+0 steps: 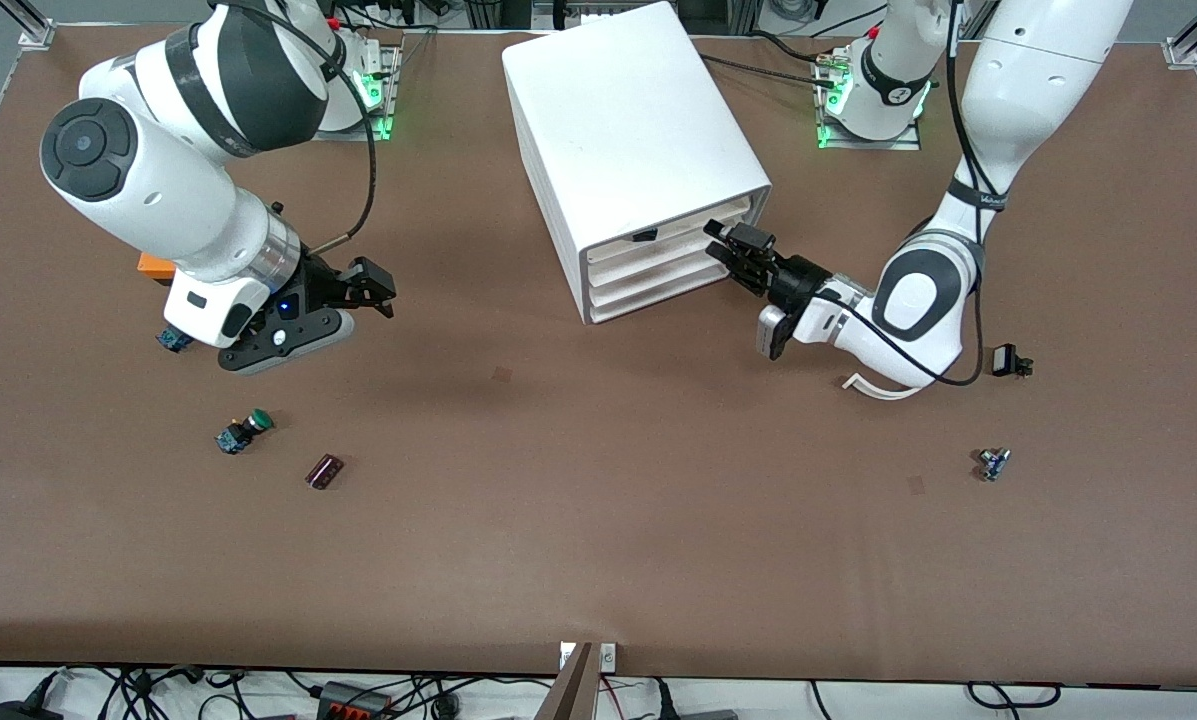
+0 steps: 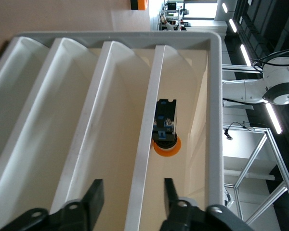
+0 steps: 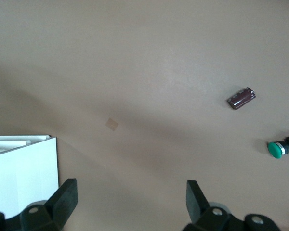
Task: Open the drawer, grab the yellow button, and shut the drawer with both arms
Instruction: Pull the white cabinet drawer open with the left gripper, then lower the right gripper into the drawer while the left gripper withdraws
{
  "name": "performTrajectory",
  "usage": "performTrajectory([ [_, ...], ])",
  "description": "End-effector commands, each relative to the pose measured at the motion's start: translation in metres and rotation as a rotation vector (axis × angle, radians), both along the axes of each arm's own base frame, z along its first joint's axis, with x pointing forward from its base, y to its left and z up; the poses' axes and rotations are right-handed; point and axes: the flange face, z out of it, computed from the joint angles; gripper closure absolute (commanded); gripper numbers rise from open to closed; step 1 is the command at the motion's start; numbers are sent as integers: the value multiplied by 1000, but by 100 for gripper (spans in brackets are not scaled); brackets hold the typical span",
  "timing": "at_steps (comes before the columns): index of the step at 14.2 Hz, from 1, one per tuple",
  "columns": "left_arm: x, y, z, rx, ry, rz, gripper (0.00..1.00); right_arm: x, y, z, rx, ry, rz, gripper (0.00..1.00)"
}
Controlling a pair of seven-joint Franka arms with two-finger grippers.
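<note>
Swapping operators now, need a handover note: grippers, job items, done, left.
Left gripper: open, at the cabinet's front, fingers either side of the top drawer's front edge.
Right gripper: open, empty, waiting over bare table toward its own end.
Orange button: lying inside the top drawer.
Done: left arm lined up on the drawer.
Left: pull the drawer out, take the button, close the drawer.

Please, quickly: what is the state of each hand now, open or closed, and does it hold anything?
Left hand: open, empty, at the drawer front.
Right hand: open, empty, over the table.
</note>
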Motion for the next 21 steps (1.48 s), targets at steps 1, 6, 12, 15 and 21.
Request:
performTrajectory([
  [1,-19,-10,-1,-31,1,2,63,2,10,4,15,0,-23,0],
  [6,-26,-12,1,-33,3,-7,95,1,34,6,19,-3,-31,0],
  [12,15,0,5,-23,-56,20,99,7,72,9,31,-20,-70,0],
  [15,55,16,-1,8,-122,17,99,14,98,8,46,-36,-106,0],
  [21,81,28,-11,9,-145,39,24,5,170,-17,98,-109,-94,0],
])
